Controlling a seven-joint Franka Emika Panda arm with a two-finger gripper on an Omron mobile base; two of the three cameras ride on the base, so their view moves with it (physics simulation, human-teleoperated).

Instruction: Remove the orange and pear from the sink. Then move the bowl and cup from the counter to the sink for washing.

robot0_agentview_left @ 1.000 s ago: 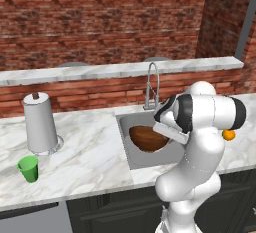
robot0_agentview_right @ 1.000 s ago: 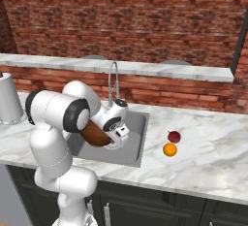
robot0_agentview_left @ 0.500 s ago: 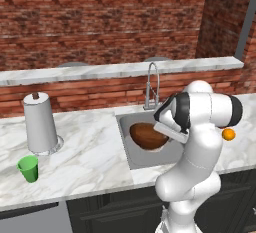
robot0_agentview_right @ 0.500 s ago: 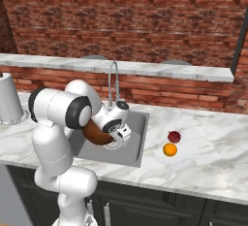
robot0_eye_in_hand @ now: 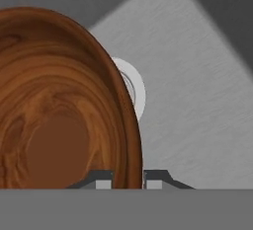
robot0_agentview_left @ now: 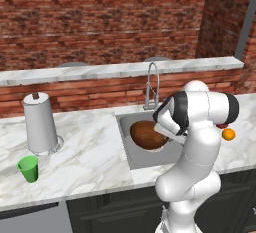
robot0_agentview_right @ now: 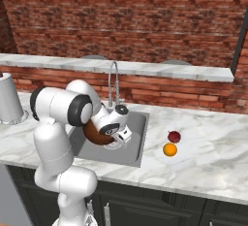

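Tool (robot0_eye_in_hand: 127, 177) nearly closed, the two finger tips pinching the rim of the bowl (robot0_eye_in_hand: 59, 105): one tip inside the wall, one outside. Bowl hangs tilted inside the sink (robot0_eye_in_hand: 197, 91), its hollow turned toward the hand camera. In the left base view the bowl (robot0_agentview_left: 147, 135) sits within the basin (robot0_agentview_left: 131, 158), partly covered by the arm's wrist; whether its underside touches the basin floor cannot be told.

Drain (robot0_eye_in_hand: 134, 88) half hidden behind the bowl rim. In the right base view a large part of the bowl (robot0_agentview_right: 92, 134) shows beside the hand.

Orange (robot0_agentview_right: 169, 149) and pear (robot0_agentview_right: 174, 136) lie on the surface (robot0_agentview_right: 213, 147) right of the sink, just beside each other. From the left base view the pear is mostly masked by the arm. Cup (robot0_agentview_left: 28, 168) stands upright on the surface far left, near the paper towel roll (robot0_agentview_left: 40, 123). Tap (robot0_agentview_left: 151, 84) rises behind the basin.
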